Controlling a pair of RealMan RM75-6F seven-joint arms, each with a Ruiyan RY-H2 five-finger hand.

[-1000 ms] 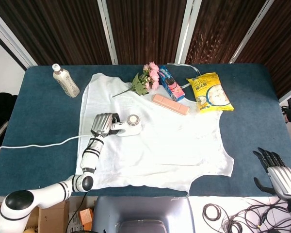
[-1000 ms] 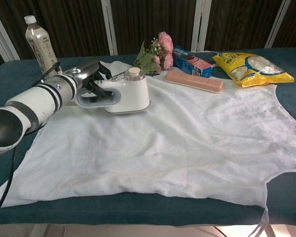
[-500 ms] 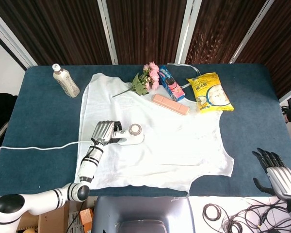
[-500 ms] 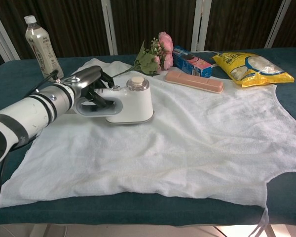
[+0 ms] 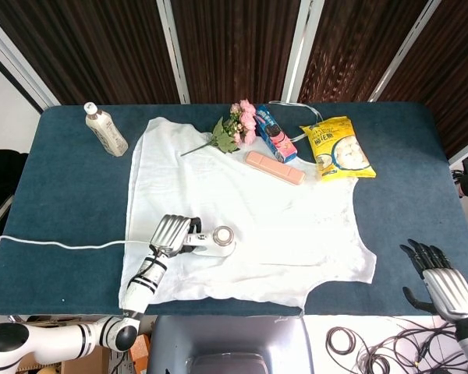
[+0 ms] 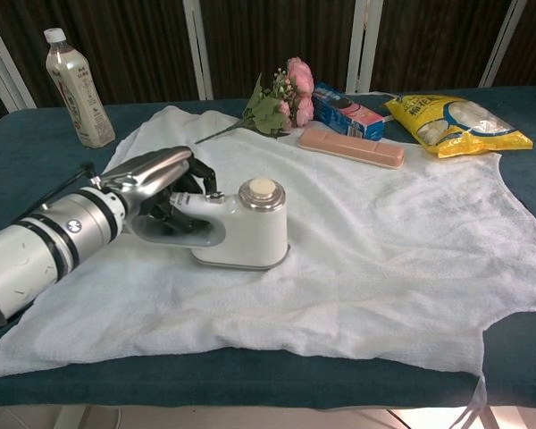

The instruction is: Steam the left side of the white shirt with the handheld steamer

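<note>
On the matt blue felt-like table (image 6: 18, 152), the white shirt (image 6: 357, 259) is rough crinkled cloth beneath the steamer (image 6: 241, 234) of smooth, glossy white plastic.

White shirt (image 5: 249, 210) lies spread flat on the blue table (image 5: 70, 202), lightly wrinkled, its lower hem along the left and its top reaching toward the right. Handheld steamer (image 6: 241, 228), white with a round cream-coloured cap on top, sits base-down on the shirt's left part near the near edge, handle pointing left, held by the left hand (image 6: 156, 183).
</note>
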